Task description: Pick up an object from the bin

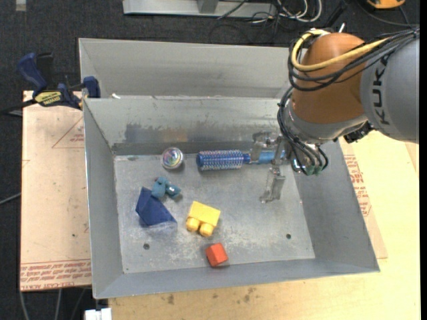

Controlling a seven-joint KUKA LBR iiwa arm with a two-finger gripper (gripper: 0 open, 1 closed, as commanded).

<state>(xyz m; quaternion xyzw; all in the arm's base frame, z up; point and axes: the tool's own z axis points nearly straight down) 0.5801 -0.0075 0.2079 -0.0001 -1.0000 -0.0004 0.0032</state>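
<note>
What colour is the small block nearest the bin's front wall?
The block is red, seen best in the camera view.

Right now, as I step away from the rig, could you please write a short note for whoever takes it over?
Gripper: down over bare floor in the right part of the bin, just in front of the handle end of the blue hairbrush; it carries nothing that I can see.
Things: the hairbrush lies along the back, with a shiny ball to its left. Small blue toy, dark blue wedge, yellow block and red block lie left and front.
Done: nothing lifted yet.
Left: grasp one thing and lift it; the hairbrush is nearest.
</note>
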